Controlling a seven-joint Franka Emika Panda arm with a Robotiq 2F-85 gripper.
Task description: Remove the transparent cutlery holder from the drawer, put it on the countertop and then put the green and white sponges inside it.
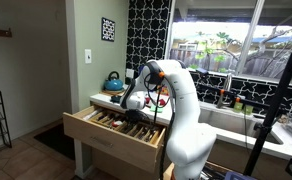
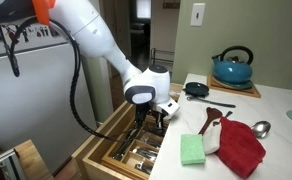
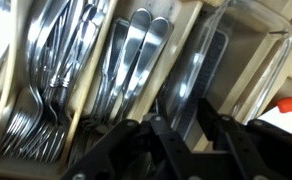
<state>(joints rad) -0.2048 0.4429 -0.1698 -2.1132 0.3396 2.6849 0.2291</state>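
Note:
The transparent cutlery holder [image 3: 241,50] lies in the open wooden drawer [image 2: 98,152], to the right of the compartments of forks and spoons. My gripper [image 3: 189,125] reaches down into the drawer [image 1: 106,135], with its two fingers close together on either side of the holder's near wall. It also shows in both exterior views [image 2: 146,122] [image 1: 136,108]. The green sponge [image 2: 192,150] lies on the white countertop [image 2: 281,150] near the front edge. The white sponge [image 2: 212,136] lies right beside it.
A red cloth [image 2: 242,148], a wooden spatula [image 2: 214,113] and a metal spoon [image 2: 261,128] lie on the counter by the sponges. A blue kettle [image 2: 232,68] stands on a board at the back. The drawer holds several forks [image 3: 46,70] and spoons [image 3: 136,50].

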